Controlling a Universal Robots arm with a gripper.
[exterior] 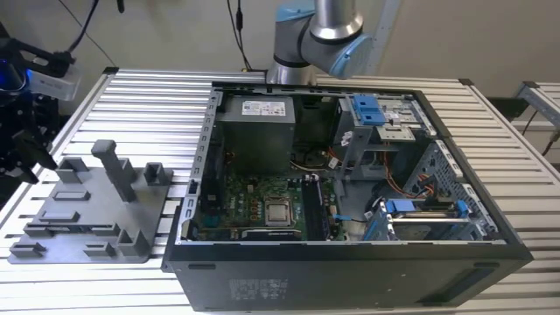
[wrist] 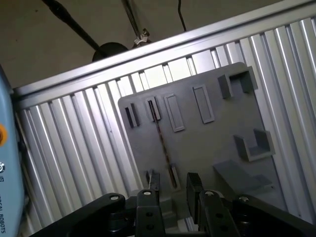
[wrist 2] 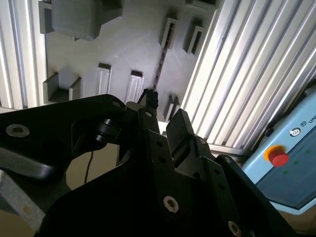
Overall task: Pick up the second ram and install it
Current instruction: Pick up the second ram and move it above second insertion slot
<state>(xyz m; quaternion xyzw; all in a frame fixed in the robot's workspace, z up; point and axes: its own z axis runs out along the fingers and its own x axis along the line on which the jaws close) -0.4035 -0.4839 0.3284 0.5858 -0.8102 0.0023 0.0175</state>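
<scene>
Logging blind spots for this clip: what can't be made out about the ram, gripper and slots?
- Ram: edge-on in the fixture in both wrist views, so its faces are hidden.
- Gripper: open in the first wrist view; dark and cut off at the exterior view's left edge.
- Motherboard slots: exterior view, too small and dark to tell which are filled.

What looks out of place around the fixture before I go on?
Nothing stands out. The second ram stands on edge between its holders on the grey fixture; the open hand is empty nearby.
</scene>
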